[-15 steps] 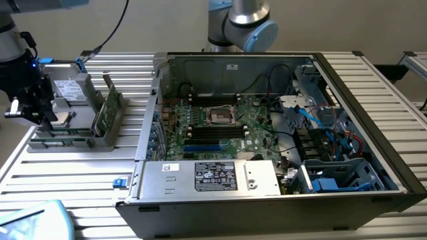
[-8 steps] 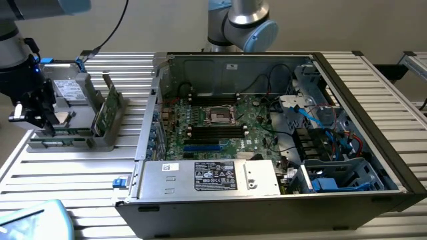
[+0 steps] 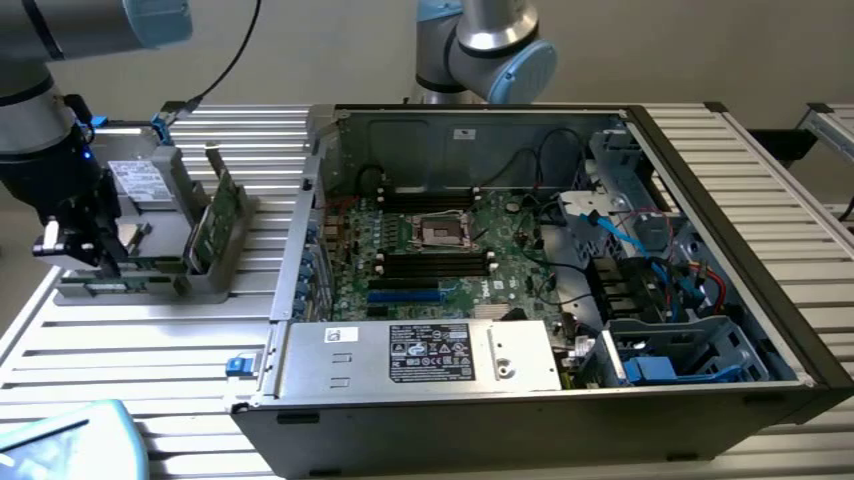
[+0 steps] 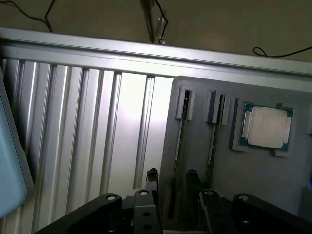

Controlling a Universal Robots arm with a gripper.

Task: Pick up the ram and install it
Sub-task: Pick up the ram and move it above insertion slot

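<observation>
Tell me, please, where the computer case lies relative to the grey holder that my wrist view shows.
Observer: The open computer case stands at the exterior view's right of the grey holder, on the same slatted table.
Operator: Thank you. Does the holder carry anything besides the processor and the ram lined up between my fingers?
Observer: Yes, a broader green card stands upright on it, between the gripper and the case.
Operator: Is anything else near the case?
Observer: A second arm rises behind its far wall.
</observation>
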